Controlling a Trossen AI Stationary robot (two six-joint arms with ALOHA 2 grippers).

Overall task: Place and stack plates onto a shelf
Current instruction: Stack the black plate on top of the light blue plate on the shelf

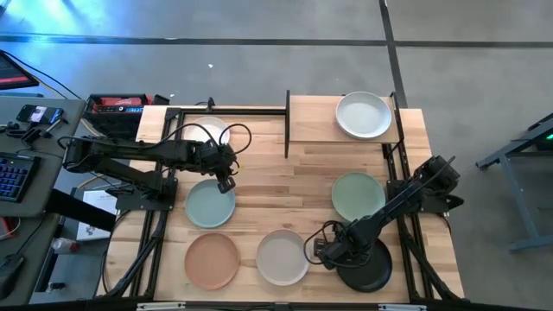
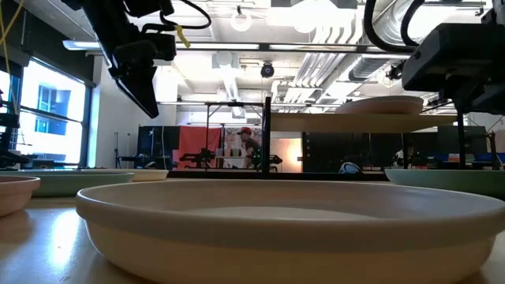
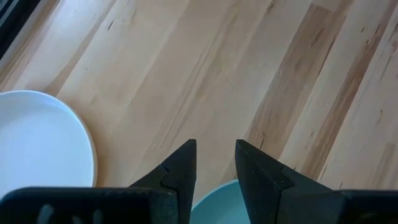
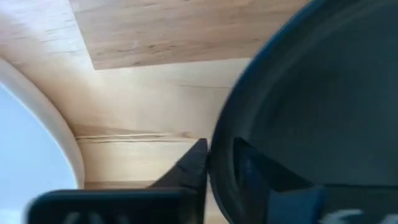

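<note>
The wide plank tabletop [image 1: 285,186] carries everything; I place the rest from the small raised light-wood shelf [image 1: 313,118] with thin black posts at its far edge. One round matte white plate [image 1: 363,115] already sits on the shelf's right half, the left half bare. On the table just in front of the shelf's right half lies a mint-green plate [image 1: 358,195]. Well in front of that, at the near edge, is the black plate [image 1: 365,266], with a beige plate [image 1: 282,257] beside it and a peach plate [image 1: 212,261] farther along. Off to the shelf's left side a blue-green plate [image 1: 210,205] lies on the table, and another pale plate [image 1: 207,133] sits beyond it, partly under the left arm.

The right gripper [image 4: 217,163] is down at the black plate, one finger on each side of its rim; the jaws look to be clamping on that edge, though I cannot tell whether the grip is firm. The left gripper [image 3: 214,163] hovers above the blue-green plate's far rim with its jaws apart and nothing between them.

The risk, as I judge it: a thin edge grip on a shallow plate may slip or let it tilt when lifted, and carrying it toward the shelf could clip the mint-green plate or the posts.
</note>
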